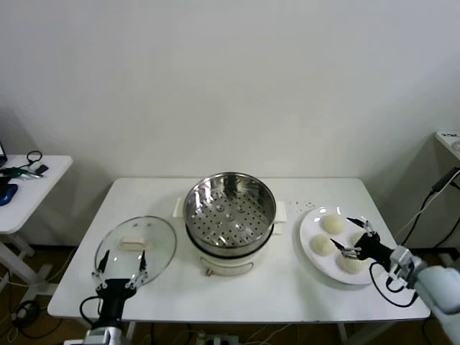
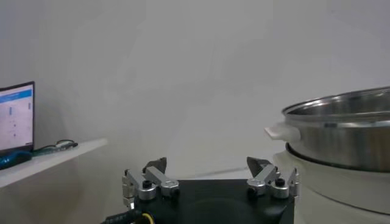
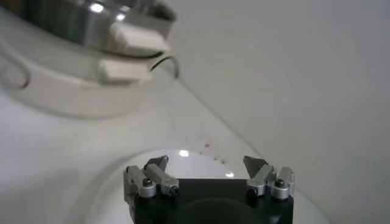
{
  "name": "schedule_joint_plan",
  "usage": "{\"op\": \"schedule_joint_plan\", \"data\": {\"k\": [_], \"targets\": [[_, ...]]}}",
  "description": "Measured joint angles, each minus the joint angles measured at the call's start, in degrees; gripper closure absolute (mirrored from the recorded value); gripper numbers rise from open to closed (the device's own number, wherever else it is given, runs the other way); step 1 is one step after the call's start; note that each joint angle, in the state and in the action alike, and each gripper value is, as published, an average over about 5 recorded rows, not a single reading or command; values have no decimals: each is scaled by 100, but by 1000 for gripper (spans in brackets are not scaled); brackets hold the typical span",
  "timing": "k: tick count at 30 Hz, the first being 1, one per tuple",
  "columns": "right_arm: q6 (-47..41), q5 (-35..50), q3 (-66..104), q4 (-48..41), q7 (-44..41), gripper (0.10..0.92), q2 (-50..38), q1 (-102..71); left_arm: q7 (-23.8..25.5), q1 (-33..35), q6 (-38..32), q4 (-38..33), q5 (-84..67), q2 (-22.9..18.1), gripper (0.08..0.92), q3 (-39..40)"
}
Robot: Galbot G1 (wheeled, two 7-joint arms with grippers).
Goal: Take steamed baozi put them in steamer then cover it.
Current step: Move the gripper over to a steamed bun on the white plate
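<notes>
The steamer (image 1: 230,212), a shiny steel pot with a perforated tray on a white base, stands uncovered at the table's middle. Its wall also shows in the left wrist view (image 2: 347,131) and the right wrist view (image 3: 91,24). The cover (image 1: 135,248), a clear glass lid with a cream handle, lies flat on the table to its left. Four steamed baozi (image 1: 332,224) (image 1: 321,246) (image 1: 350,264) rest on a white plate (image 1: 309,228). My right gripper (image 1: 343,231) (image 3: 207,164) hovers open over that plate among the buns, holding nothing. My left gripper (image 1: 123,255) (image 2: 210,167) stands open at the cover's near edge, empty.
A small side table (image 1: 29,183) with cables and a screen (image 2: 15,115) stands off to the left. A black cable runs from my right arm past the table's right edge. The wall is close behind the table.
</notes>
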Motion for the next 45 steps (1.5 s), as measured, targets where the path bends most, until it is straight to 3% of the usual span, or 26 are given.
{"op": "schedule_joint_plan", "data": {"k": [10, 22, 45], "targets": [[68, -636, -2261, -936, -1311, 203, -328, 2537, -50, -53, -20, 123, -91, 27, 177, -11], [379, -1322, -4780, -2435, -2060, 203, 404, 5090, -86, -54, -13, 238, -208, 90, 177, -124], [898, -2325, -5915, -4879, -2317, 203, 2254, 6078, -89, -264, 144, 480, -220, 187, 177, -156]]}}
